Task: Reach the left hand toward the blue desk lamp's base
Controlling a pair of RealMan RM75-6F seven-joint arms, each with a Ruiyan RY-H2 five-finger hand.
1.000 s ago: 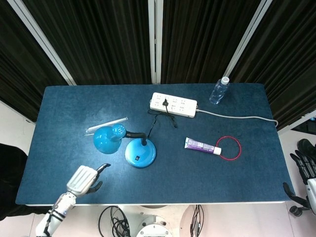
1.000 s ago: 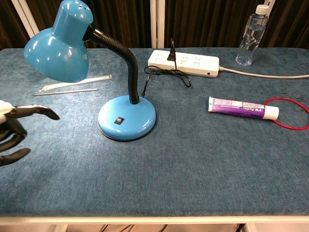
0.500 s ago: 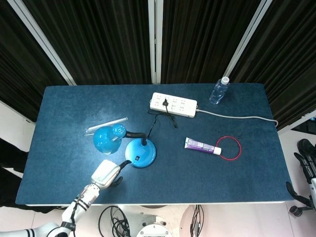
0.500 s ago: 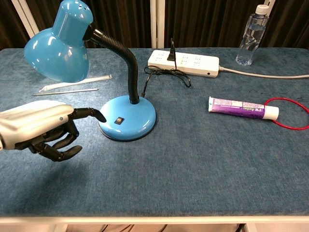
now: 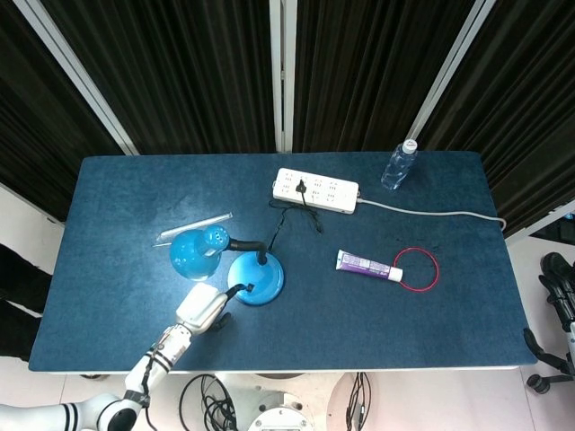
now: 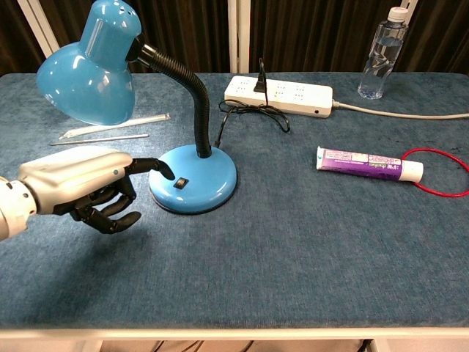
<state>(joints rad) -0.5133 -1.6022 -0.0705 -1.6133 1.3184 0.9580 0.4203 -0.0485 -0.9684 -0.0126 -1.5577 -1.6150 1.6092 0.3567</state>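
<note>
Left hand [image 6: 80, 187]: now reaching closer, one of its fingers [image 6: 157, 167] extending over the round blue lamp base [image 6: 199, 182], others curling in, holding nothing.
Base: sitting mid-left on blue desk [image 6: 293, 249].
Right hand [image 5: 562, 301]: cut off, finger state unclear.

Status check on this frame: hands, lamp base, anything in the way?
Left hand empty, one finger out over the lamp base rim, others curled. Right hand off the table edge, state unclear. Path clear; toothpaste well aside.
</note>
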